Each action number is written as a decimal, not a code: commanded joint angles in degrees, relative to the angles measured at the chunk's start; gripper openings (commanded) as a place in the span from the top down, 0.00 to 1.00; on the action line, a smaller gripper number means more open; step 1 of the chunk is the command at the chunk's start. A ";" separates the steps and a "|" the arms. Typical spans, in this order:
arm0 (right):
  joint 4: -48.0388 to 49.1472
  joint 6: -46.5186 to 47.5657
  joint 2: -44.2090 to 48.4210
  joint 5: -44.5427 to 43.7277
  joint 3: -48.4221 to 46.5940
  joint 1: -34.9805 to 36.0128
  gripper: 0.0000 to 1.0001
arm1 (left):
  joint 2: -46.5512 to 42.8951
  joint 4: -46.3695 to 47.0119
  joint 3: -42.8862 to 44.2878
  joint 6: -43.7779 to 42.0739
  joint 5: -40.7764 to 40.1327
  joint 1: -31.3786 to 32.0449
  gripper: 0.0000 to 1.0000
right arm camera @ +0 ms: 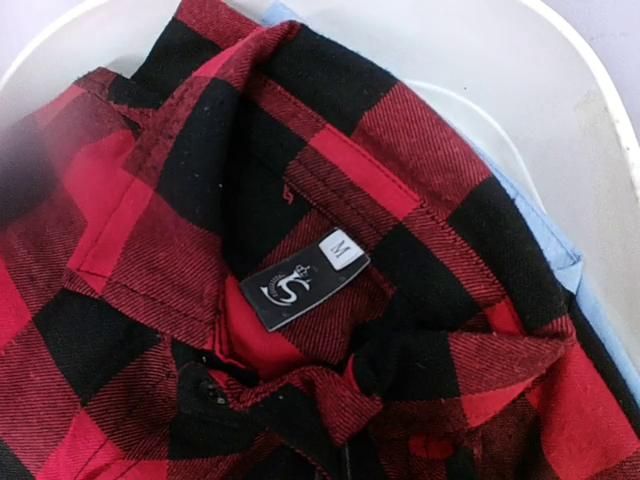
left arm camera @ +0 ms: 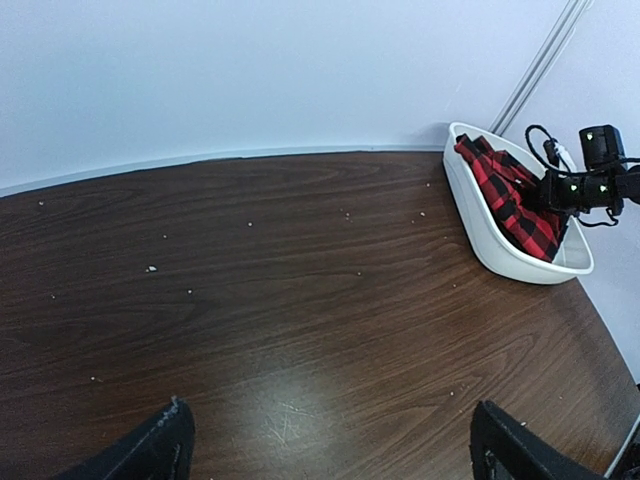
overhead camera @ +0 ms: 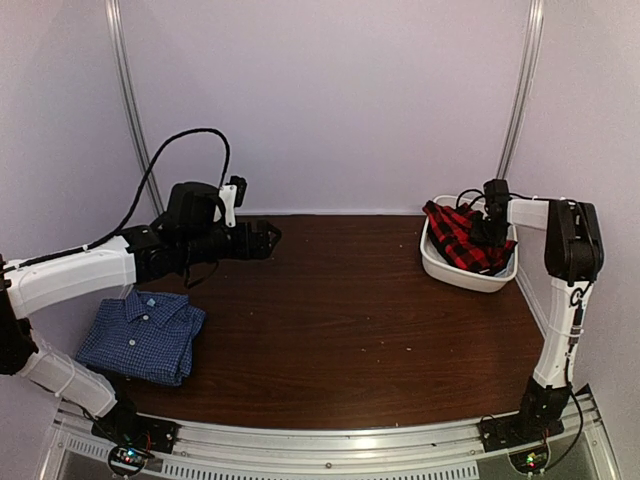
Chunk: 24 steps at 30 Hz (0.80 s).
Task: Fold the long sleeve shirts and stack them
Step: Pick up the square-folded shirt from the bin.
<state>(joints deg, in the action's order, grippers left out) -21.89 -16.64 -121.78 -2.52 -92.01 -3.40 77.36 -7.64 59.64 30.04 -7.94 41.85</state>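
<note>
The red-and-black plaid shirt (overhead camera: 458, 235) lies bunched in a white tub (overhead camera: 445, 270) at the back right; it also shows in the left wrist view (left arm camera: 510, 195). My right gripper (overhead camera: 490, 235) is down in the tub. In the right wrist view its dark fingers are sunk in the plaid shirt (right arm camera: 200, 200), pinching a fold of cloth (right arm camera: 320, 400) just below the black neck label (right arm camera: 300, 285). The blue fine-check shirt (overhead camera: 140, 338) lies folded at the front left. My left gripper (overhead camera: 268, 238) hovers open and empty over the back left of the table (left arm camera: 335, 450).
A light blue cloth (right arm camera: 545, 235) lies under the plaid shirt in the tub (right arm camera: 600, 150). The tub (left arm camera: 500, 262) stands against the right wall. White walls close the back and sides. The brown table (overhead camera: 340, 320) has small white specks.
</note>
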 commanded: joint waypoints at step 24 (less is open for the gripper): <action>-1.21 1.66 27.89 6.93 -9.17 9.03 1.00 | -0.37 2.40 1.70 -0.03 0.65 0.17 0.02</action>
<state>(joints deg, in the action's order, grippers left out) -24.05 -15.99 -98.41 1.98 -97.19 3.09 77.36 -7.57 59.70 30.06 -7.79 41.85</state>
